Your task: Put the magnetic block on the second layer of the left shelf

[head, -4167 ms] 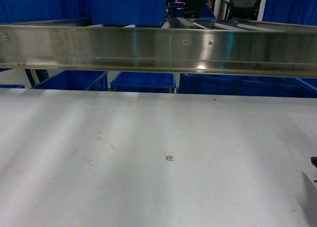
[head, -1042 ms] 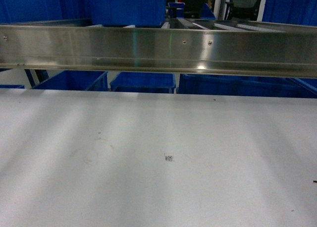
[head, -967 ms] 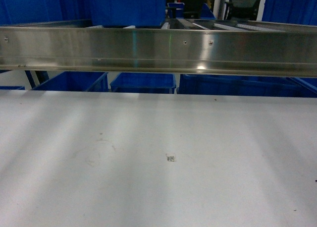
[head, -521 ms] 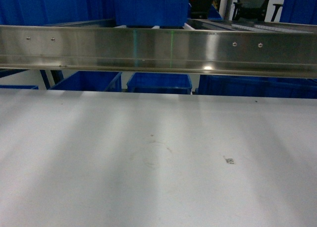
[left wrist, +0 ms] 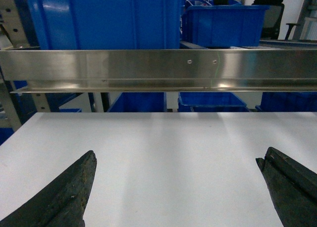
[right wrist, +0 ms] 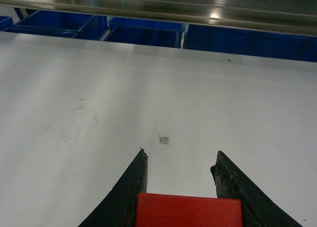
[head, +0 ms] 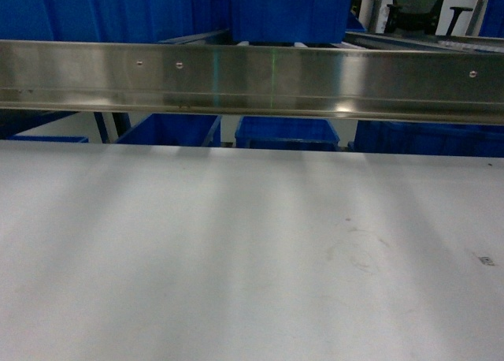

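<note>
Right gripper [right wrist: 181, 175] clamps the magnetic block [right wrist: 188, 212] (left gripper [left wrist: 176, 187] spread wide)

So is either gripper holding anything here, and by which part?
The right gripper clamps the red magnetic block by its two opposite sides, deep between the fingers. The left gripper is open and empty.

You face a flat white table [head: 197, 258] running under a shiny steel shelf rail [head: 252, 77]. On its bare surface you see only a faint ring-shaped scuff [head: 364, 252] and a tiny square printed marker [right wrist: 164, 138], well apart from the table's far edge.
</note>
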